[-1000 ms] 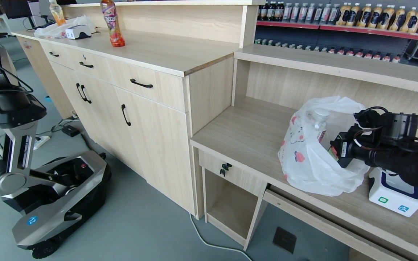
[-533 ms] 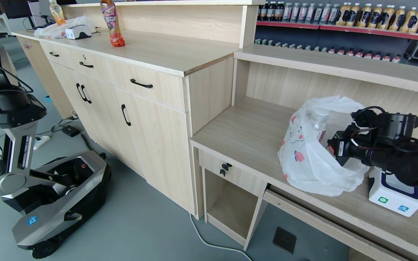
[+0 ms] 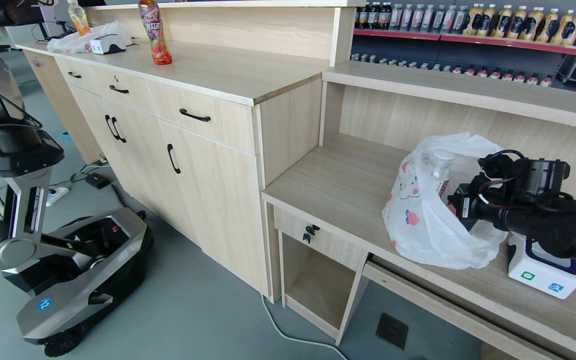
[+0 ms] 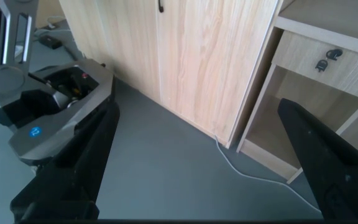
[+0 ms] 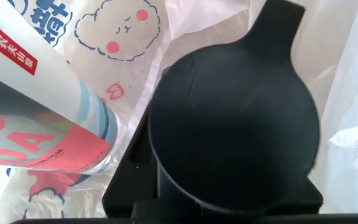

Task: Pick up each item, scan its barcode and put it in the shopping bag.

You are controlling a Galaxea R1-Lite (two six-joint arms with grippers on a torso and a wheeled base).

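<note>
Bright, even light casts soft shadows beneath the worktop (image 3: 338, 185), the head view bows at its edges, and the shopping bag (image 5: 347, 81) glares white behind a blurred dark shape (image 5: 235, 124).

Right claw (image 3: 460, 207): front end sunk in the mouth of the shopping bag (image 3: 425, 232). I cannot tell whether it grips anything.
Bottle (image 3: 439, 167) in the bag: cap and shoulder show, the rest is veiled by the film.
Dark round object (image 5: 235, 124) close before my right wrist camera: blurred, unidentified.
Scanner (image 3: 543, 272) on the counter (image 3: 348, 190): top hidden behind my right arm.
Left claw (image 4: 197, 158): both fingers blurred and cut by the picture's edge.
Shelf bottles (image 3: 468, 20): labels too small to read.
</note>
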